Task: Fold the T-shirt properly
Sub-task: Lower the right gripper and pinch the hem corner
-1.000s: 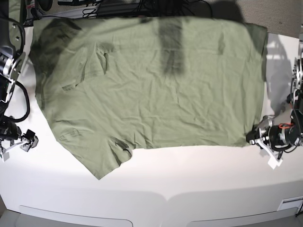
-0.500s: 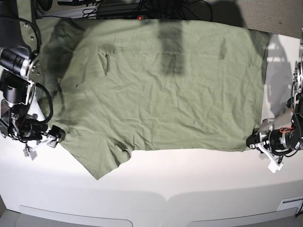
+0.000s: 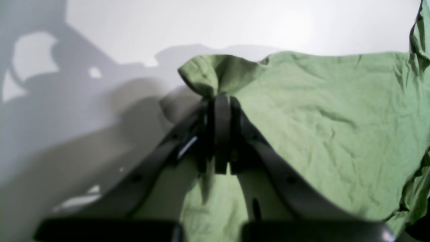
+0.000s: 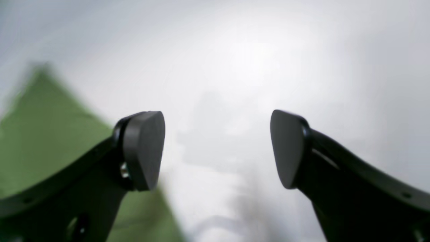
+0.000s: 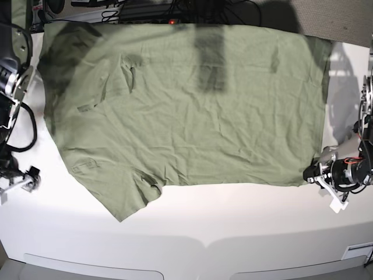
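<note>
The left fingers (image 3: 221,111) are pressing fully together on a bunched corner of the plain sage-green, wrinkled cotton T-shirt (image 5: 186,111), pinching a small knot of cloth that is puckering up just beyond the tips. In the base view this left gripper (image 5: 317,174) is sitting low at the garment's near corner on that view's right side, touching the hem. The right fingers (image 4: 144,151) are standing as wide apart as they go and are holding nothing; between them only blurred white surface is showing, with a green edge of the shirt lying off to one side, just beside one pad. The right gripper (image 5: 23,182) is moving above the desk near the opposite side of the shirt, apart from the cloth.

The T-shirt is lying spread across the flat white desk (image 5: 233,221), mostly smooth but creased, with one sleeve sticking out toward the near edge and the far hem reaching the back of the desk.

The step in hand appears to be securing two matching corners before a fold. To do it well, the right fingers should be coming down over a real edge of fabric, taking both layers, before either arm lifts. Raising the pinched corner alone would likely be dragging the shirt askew and adding wrinkles, so both grips should be moving together, low and level.
</note>
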You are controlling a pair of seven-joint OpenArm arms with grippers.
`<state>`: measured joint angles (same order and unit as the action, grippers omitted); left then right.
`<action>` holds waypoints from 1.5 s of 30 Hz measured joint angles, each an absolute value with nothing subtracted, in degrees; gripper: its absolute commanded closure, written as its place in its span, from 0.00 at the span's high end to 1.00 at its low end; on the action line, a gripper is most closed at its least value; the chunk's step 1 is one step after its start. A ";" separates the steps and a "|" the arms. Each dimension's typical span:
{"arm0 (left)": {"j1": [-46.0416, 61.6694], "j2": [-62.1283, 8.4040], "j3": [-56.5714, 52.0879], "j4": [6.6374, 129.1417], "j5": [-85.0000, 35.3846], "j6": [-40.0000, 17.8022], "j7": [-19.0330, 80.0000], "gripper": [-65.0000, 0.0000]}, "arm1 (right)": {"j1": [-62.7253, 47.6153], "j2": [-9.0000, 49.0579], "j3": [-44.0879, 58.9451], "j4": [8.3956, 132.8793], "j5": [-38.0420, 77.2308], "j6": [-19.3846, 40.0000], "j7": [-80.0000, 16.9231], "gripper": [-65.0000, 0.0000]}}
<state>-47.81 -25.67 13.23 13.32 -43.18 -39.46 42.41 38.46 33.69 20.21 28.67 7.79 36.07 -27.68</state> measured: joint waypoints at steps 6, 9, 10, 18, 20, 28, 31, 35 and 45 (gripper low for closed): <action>-47.81 -25.69 13.23 13.32 -43.18 -39.46 42.46 0.00 | 34.85 31.38 16.99 28.62 5.63 33.61 -27.94 0.74; -47.81 -25.67 13.23 13.32 -43.09 -39.46 42.50 0.00 | 33.30 30.02 14.48 28.60 3.38 30.94 -26.98 0.74; -47.81 -25.67 13.23 13.32 -43.18 -39.44 42.61 0.00 | 33.28 29.98 13.63 28.62 3.29 30.83 -27.07 0.74; -47.79 -25.76 13.23 13.32 -43.13 -39.44 42.63 0.00 | 33.50 27.75 11.44 28.95 9.87 31.48 -30.79 0.74; -47.79 -25.76 13.23 13.32 -43.16 -39.44 42.63 0.00 | 33.52 27.75 11.44 28.99 12.01 32.18 -31.40 0.74; -47.79 -25.76 13.23 13.32 -43.16 -39.44 42.61 0.00 | 34.11 27.79 11.46 28.99 15.44 35.48 -33.76 0.74; -47.81 -25.76 13.23 13.32 -43.13 -39.44 42.63 0.00 | 34.20 27.75 11.44 29.02 19.53 36.51 -34.85 0.74; -47.97 -25.76 13.23 13.32 -43.13 -39.44 43.59 0.00 | 35.03 27.44 11.40 28.99 19.70 36.67 -35.88 0.74; -50.19 -25.89 13.23 13.32 -43.18 -39.44 45.01 0.00 | 35.44 27.46 11.22 28.95 22.28 36.71 -37.45 0.74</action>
<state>-50.19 -25.89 13.23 13.32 -43.18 -39.44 45.01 35.44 27.46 11.22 28.95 22.28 36.71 -37.45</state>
